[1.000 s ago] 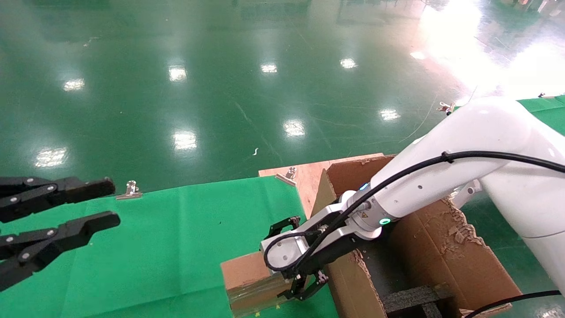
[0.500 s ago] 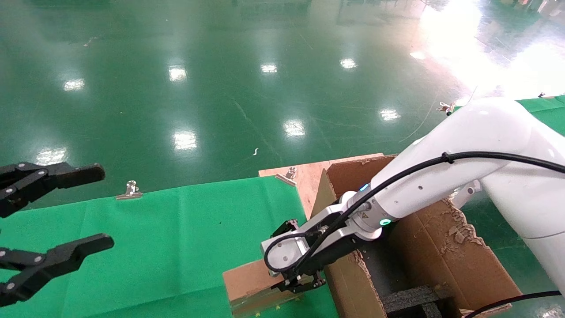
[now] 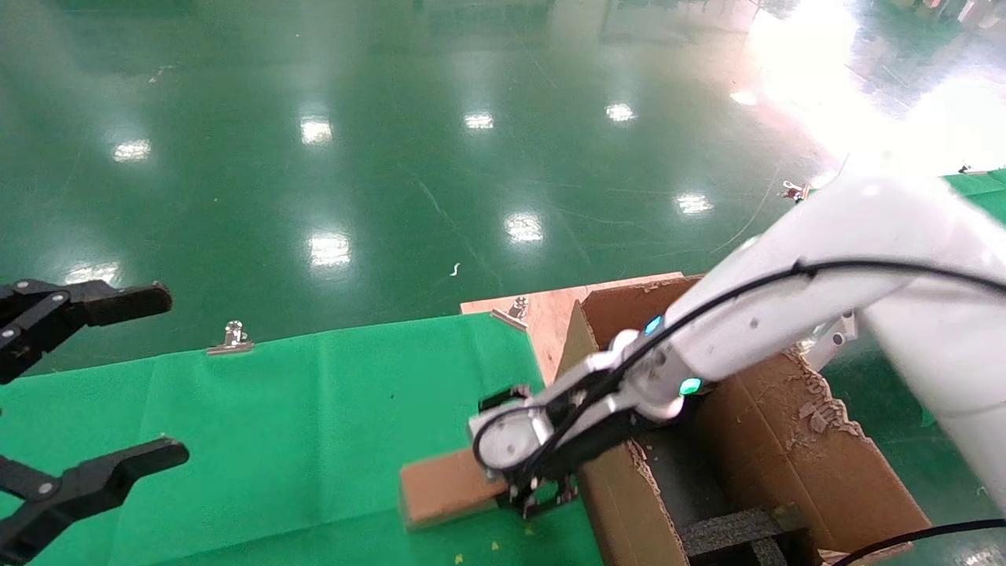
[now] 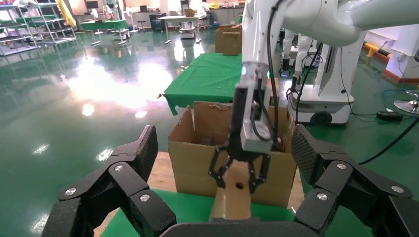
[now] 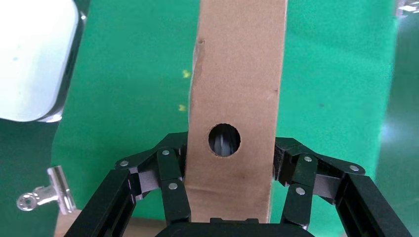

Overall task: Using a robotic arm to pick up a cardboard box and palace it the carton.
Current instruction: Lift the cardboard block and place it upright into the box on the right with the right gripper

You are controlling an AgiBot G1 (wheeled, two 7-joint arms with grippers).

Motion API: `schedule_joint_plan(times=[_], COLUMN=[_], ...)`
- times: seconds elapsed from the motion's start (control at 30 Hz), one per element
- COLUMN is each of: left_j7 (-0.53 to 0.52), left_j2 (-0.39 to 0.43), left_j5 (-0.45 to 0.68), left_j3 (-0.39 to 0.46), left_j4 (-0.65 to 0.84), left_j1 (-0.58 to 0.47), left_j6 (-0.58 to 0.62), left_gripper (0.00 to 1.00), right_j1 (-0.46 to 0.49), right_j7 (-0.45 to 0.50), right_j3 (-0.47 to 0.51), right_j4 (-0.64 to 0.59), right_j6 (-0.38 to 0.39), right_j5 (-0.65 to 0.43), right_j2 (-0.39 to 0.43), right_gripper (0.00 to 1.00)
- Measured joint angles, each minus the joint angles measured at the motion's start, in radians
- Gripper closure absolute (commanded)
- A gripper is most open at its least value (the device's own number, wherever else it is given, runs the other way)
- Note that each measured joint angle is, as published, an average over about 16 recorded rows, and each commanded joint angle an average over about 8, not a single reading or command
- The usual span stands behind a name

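The small brown cardboard box (image 3: 444, 487) is over the green cloth, just left of the carton (image 3: 786, 440). My right gripper (image 3: 538, 499), on the white arm, is shut on the box's end nearest the carton. In the right wrist view the fingers (image 5: 173, 180) press both long sides of the box (image 5: 237, 89), beside its round hole (image 5: 224, 140). The left wrist view shows the box (image 4: 234, 197) held end-on in front of the carton (image 4: 192, 153). I cannot tell whether the box's far end touches the cloth. My left gripper (image 3: 177, 375) is open and empty at the far left.
The green cloth (image 3: 314, 424) covers the table, held by silver clips (image 3: 233, 338) (image 3: 515, 308). A bare wooden board (image 3: 550, 314) lies behind the carton's left wall. Black foam inserts (image 3: 739, 527) sit inside the carton. The table's far edge drops to a shiny green floor.
My right gripper has closed on the box's end and raised it slightly off the cloth. My left gripper has opened wider.
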Motion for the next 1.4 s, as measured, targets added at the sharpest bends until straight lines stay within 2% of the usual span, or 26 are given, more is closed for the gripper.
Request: schedule_joint_plan(times=[0.37,0.73,1.07,1.4], left_j7=[0.0,0.0,0.0,0.0], left_j2=[0.0,0.0,0.0,0.0], left_j5=[0.0,0.0,0.0,0.0], left_j3=[0.0,0.0,0.0,0.0], left_j4=[0.0,0.0,0.0,0.0], left_j1=[0.0,0.0,0.0,0.0], left_j6=[0.0,0.0,0.0,0.0], left_gripper=[0.0,0.0,0.0,0.0], right_j1=[0.24,0.478,0.575,0.631], right_j7=[-0.103,-0.207,-0.253,-0.258], right_j3=[-0.022,-0.147,-0.29,-0.408], right_j4=[-0.166,-0.326,-0.406,-0.462], right_j6=[-0.03,-0.037,-0.033,-0.028], right_j5=[0.085,0.199,0.276,0.267], right_j2=[0.034,0.089,0.151,0.283], right_gripper=[1.0,1.0,1.0,1.0])
